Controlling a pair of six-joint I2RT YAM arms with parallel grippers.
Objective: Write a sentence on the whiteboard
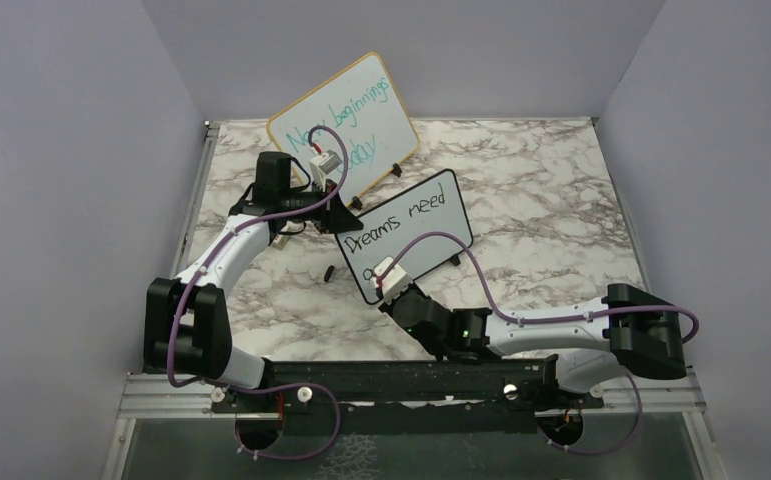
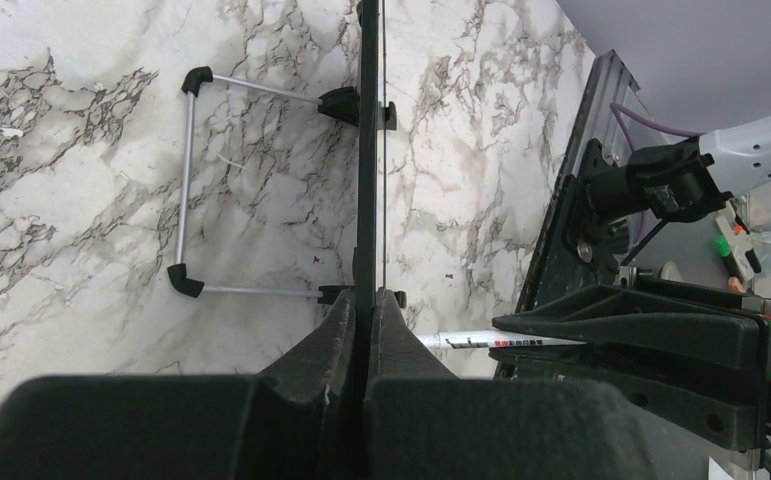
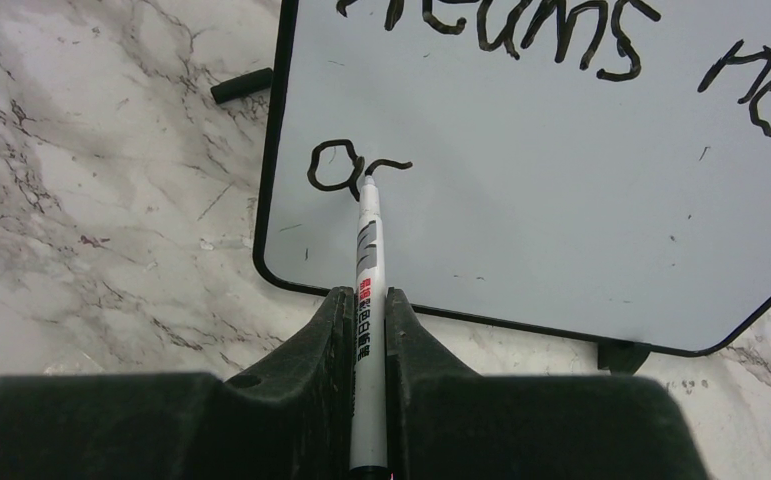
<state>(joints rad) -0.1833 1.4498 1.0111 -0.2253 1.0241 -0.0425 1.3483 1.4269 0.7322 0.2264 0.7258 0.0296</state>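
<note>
Watching this from the side, and a couple of things look dicey to me. The left fingers (image 2: 339,340) are pinched tight on the top edge of the whiteboard (image 1: 421,225). If that grip slips, I reckon the board rocks on its little stand under the pen pressure and the letters go wonky.

The cap (image 1: 329,272) lies loose on the worktop (image 1: 541,200) just left of the board, so a low arm swing could flick it away. The whiteboard itself stands tilted mid-worktop, in front of the big board (image 1: 361,110).

The right fingers (image 3: 333,320) are clamped on the marker (image 3: 368,250), with its tip touching the board early in line two. Press too hard and the tip could skid, or the pen could twist in the grip. The sentence (image 1: 396,232) reads "Dreams need" plus an "a" and a half-made stroke.

Count:
- two arms
- two boards
- one marker
- one cap
- one finished line, one barely begun
</note>
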